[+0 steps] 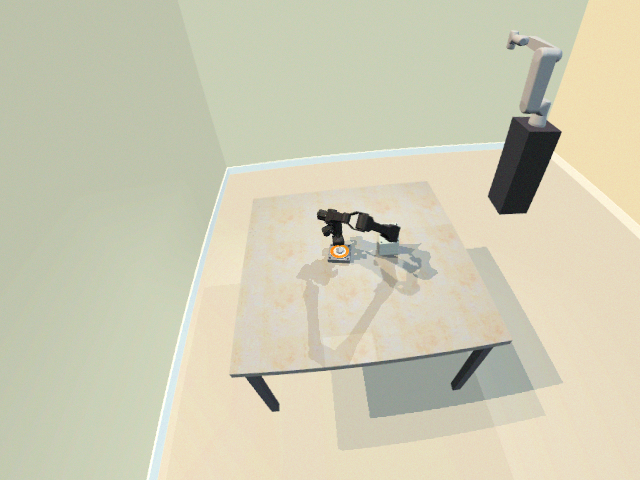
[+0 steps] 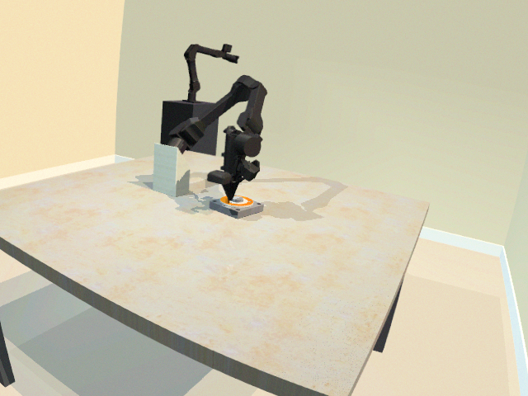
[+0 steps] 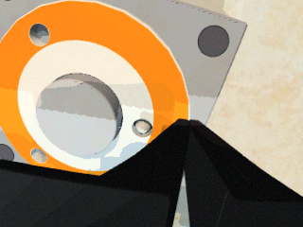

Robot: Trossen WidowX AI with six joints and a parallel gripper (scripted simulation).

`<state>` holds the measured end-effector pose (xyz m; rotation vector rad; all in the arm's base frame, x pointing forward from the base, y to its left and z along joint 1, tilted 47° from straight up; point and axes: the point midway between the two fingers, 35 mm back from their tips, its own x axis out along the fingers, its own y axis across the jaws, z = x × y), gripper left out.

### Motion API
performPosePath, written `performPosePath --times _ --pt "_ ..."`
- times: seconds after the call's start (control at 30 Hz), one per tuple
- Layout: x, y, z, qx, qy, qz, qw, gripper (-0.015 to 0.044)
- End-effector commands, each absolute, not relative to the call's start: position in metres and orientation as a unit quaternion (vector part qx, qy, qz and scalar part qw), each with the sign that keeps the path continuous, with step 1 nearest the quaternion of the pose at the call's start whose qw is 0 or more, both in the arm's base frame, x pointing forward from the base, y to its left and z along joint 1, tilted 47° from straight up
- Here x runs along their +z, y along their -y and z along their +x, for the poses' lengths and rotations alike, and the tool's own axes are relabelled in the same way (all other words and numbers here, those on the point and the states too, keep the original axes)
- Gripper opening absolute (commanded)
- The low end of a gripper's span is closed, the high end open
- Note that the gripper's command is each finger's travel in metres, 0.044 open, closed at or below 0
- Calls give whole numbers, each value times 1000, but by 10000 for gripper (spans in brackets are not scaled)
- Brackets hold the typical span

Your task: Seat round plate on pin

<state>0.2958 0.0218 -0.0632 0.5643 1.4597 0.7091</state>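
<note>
One gripper (image 3: pixel 187 128), pinched fully together on nothing, points its tip down at the rim of the one round plate (image 3: pixel 108 32). The plate sits on one grey base (image 3: pixel 208 70) on the surface (image 2: pixel 238 272), ringing one central post (image 3: pixel 76 113). Two small holes (image 3: pixel 40 34) show in its orange band, and one pin (image 3: pixel 143 128) shows near the tip.

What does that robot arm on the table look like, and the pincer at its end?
The arm is matte black to dark grey, built of chunky rounded segments with bulky cylindrical joints. No loose cables, markings or labels show. Its pincer is black too, with two flat-faced angular fingers tapering to a wedge-like point.
</note>
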Motion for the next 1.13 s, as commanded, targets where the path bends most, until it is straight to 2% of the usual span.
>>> performPosePath --times 0.0,0.33,1.1 --pt "-65 -21 293 313 -644 245 654 0" --pt "-33 10 292 312 -644 245 654 0" --pt "-39 3 293 311 -644 248 654 0"
